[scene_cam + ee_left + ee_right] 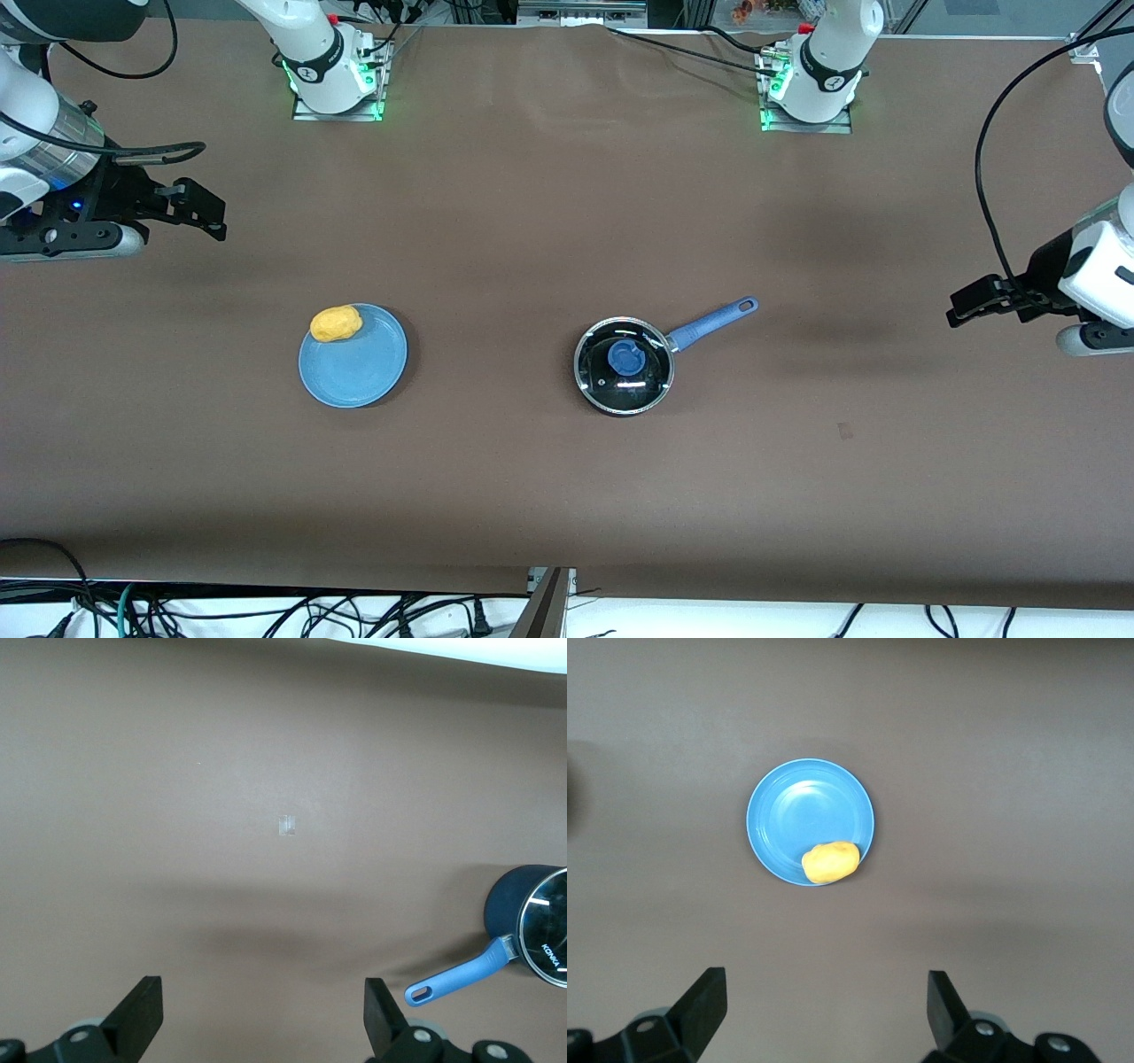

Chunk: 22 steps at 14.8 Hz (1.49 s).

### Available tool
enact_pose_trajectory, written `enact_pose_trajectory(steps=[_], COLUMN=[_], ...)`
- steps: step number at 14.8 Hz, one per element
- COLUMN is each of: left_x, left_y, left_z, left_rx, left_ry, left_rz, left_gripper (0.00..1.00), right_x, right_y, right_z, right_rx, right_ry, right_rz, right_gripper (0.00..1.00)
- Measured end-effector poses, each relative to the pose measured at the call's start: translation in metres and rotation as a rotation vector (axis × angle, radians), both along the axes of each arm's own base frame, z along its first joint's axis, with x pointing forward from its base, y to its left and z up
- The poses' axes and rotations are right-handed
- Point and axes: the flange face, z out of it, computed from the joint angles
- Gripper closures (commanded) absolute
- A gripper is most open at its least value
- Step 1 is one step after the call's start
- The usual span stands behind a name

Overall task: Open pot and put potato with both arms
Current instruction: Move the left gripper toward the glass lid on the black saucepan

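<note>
Glass lid (625,365) sits closed on the pot (624,366), blue knob (626,356) centred on it, so nothing is opened yet; pot stands mid-surface toward the left arm's end, its blue handle (711,322) angled toward that arm's side, probably laid out so the left arm takes the lid; the looped handle end also shows in the left wrist view (454,981). Light-blue plate (353,355) lies well apart from the pot toward the right arm's end, at about the same depth; potato (336,323) rests on the plate's rim, on the edge farther from the front camera, almost wholly within the plate, reading as staged for the right arm's pick. Brown surface (532,221) carries both. Left end effector (983,304) hangs over bare surface at its end, fingers wide apart, empty; right end effector (197,209) likewise over its end, fingers spread wide, holding nothing; plate and potato (831,862) sit in its wrist view. My read: task at the start; lid must come off before the potato can go in.
</note>
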Motion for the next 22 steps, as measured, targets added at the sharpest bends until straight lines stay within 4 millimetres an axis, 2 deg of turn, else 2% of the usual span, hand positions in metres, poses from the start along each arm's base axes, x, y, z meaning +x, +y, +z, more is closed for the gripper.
enact_pose_trajectory(steps=[5, 7, 12, 16, 18, 20, 22], left_x=[0.006, 0.007, 0.012, 0.012, 0.013, 0.015, 0.013], left_y=[0.000, -0.009, -0.082, -0.121, -0.148, -0.184, -0.230], left_z=[-0.002, -0.005, -0.034, -0.055, -0.070, -0.089, -0.118], left_rx=[-0.006, -0.008, -0.018, -0.015, -0.014, -0.020, 0.013], left_ry=[0.007, 0.017, 0.075, 0.116, 0.135, 0.126, 0.109], left_rz=[-0.002, 0.009, 0.111, 0.205, 0.279, 0.366, 0.433], left_gripper=[0.00, 0.00, 0.00, 0.00, 0.00, 0.00, 0.00], right_x=[0.000, 0.000, 0.000, 0.000, 0.000, 0.000, 0.000], right_y=[0.000, 0.000, -0.001, -0.001, -0.001, -0.001, -0.001], right_z=[0.000, 0.000, 0.000, 0.000, 0.000, 0.000, 0.000], right_rx=[0.000, 0.000, 0.000, 0.000, 0.000, 0.000, 0.000], right_ry=[0.000, 0.000, 0.000, 0.001, 0.001, 0.000, 0.000], right_rz=[0.000, -0.001, -0.002, -0.002, -0.002, -0.002, -0.002], right_gripper=[0.00, 0.00, 0.00, 0.00, 0.00, 0.00, 0.00])
